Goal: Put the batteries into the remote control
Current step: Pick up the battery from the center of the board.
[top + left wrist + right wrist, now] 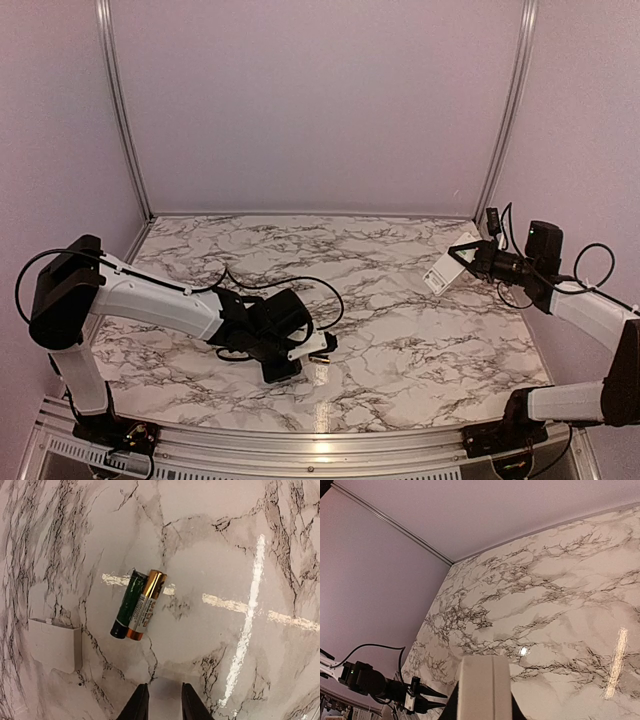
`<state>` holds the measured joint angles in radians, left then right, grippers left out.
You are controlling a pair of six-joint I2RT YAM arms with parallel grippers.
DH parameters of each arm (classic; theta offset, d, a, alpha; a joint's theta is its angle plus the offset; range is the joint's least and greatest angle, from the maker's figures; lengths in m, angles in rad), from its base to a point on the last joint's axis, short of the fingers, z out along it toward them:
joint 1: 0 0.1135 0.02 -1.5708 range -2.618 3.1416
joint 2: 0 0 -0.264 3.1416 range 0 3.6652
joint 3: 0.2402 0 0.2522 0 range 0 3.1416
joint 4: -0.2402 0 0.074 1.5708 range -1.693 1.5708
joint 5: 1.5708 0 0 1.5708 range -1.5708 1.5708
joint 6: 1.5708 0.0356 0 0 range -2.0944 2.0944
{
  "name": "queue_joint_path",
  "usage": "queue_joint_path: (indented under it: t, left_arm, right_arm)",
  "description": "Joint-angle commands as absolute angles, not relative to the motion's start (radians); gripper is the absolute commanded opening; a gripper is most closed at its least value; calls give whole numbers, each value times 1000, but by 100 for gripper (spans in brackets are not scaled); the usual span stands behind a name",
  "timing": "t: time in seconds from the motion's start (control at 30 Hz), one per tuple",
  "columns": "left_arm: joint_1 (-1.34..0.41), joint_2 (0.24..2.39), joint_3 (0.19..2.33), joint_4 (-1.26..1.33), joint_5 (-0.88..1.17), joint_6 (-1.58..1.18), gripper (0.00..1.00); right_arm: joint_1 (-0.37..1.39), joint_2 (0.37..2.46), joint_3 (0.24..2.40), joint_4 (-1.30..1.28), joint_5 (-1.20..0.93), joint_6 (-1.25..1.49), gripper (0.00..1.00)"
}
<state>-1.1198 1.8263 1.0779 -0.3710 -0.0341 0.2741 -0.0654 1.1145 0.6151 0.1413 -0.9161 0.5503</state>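
You've got the marble table (400, 330) spread wide, and the two arms are split on it: the left arm (150, 300) is down low near the front edge, while the right arm (590, 310) is up off the surface on the far right. The right end effector (458, 260) is clamped on the remote control (482, 687), holding the white handset in the air well apart from everything else, its long axis running out ahead of the fingers. So the pick is your left arm's job, since it's by far the nearer. In the left wrist view a white cover piece (54, 642) lies flat at the left, near the batteries (139, 605) but not touching them. The two cells lie side by side and touching on the table, one dark green, one silver with a gold cap. They sit ahead of the left end effector (162, 705) and a shade left of its line. Its jaws stand a narrow way apart with nothing between them. The pair's long axis leans from lower left to upper right in that view, gold end pointing away from you, so my read is you'll want more opening and a slight wrist turn to straddle one cell.
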Motion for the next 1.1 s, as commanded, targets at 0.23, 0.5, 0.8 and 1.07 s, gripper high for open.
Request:
queue_joint_path:
  t: [0.23, 0.5, 0.8, 1.07]
  left_arm:
    - [-1125, 1896, 1211, -359, -3, 408, 24]
    - [-1108, 1945, 1278, -397, -3, 447, 19]
    - [-1097, 1985, 1320, -409, -13, 463, 16]
    - [-1082, 2021, 1347, -423, -35, 463, 16]
  right_arm:
    - [-55, 1109, 605, 180, -951, 554, 0]
    - [-48, 1113, 598, 192, -955, 554, 0]
    - [-46, 1111, 595, 194, -957, 554, 0]
    - [-46, 1115, 595, 195, -957, 554, 0]
